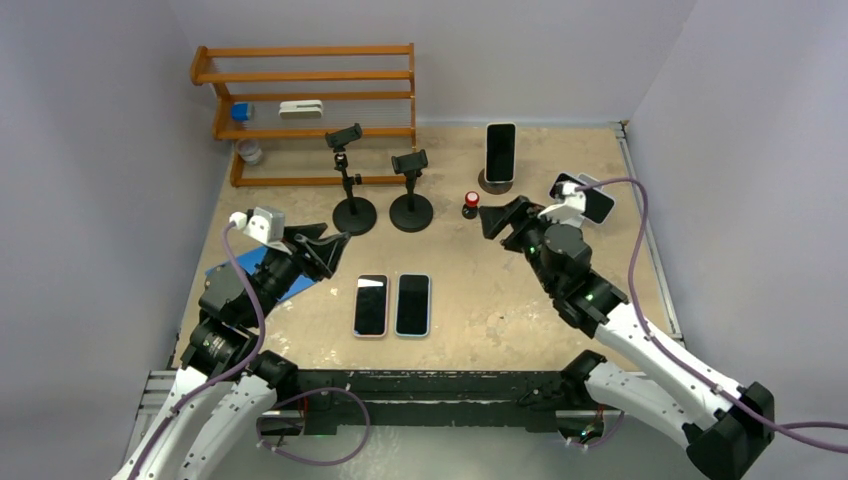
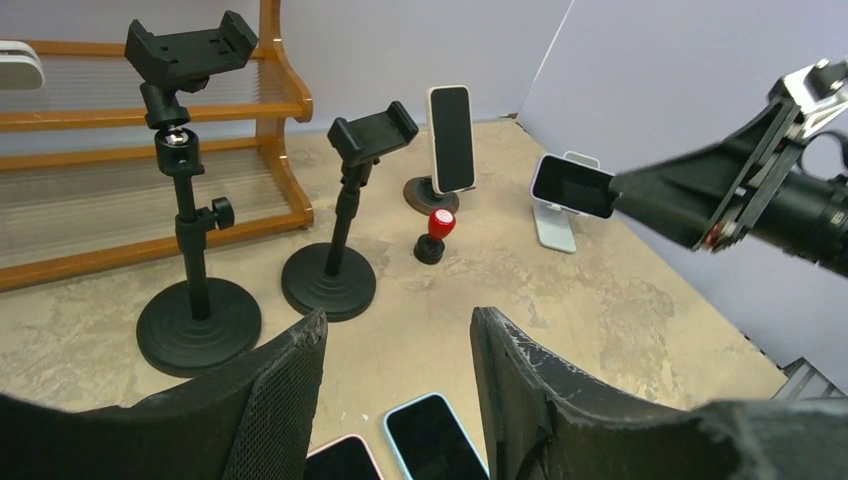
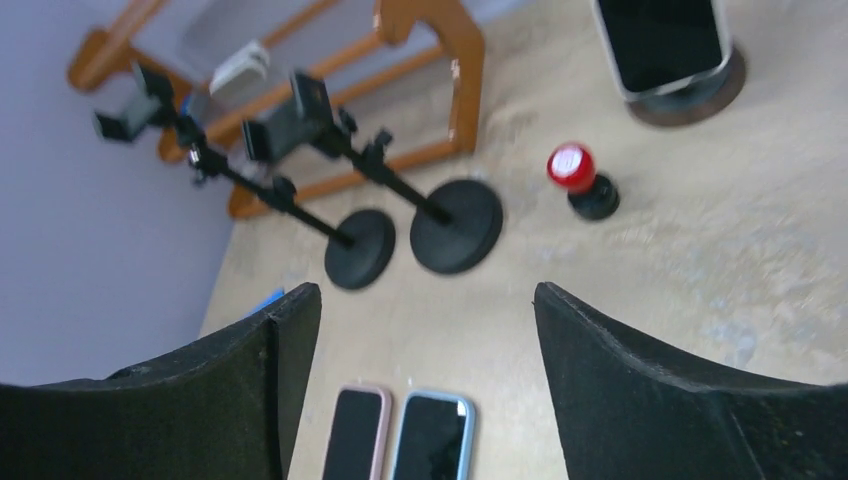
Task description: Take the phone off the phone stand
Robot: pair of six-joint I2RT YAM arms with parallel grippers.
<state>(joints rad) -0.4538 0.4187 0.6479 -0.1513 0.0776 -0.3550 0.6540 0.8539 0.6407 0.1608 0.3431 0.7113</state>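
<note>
Right hand (image 3: 422, 300) wide open, empty | left hand (image 2: 400, 320) half open, empty | phone (image 3: 665, 45) upright on stand (image 3: 690, 108), just beyond right hand toward far edge | right hand nearer

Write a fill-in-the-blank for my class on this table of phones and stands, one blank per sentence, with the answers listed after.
1. Lying flat beside the pink-edged phone, the second phone has a light ____ edge.
2. The taller clamp stand and the shorter clamp stand are both ____.
3. The small knob has a ____ top.
Missing words: blue; empty; red.
</note>
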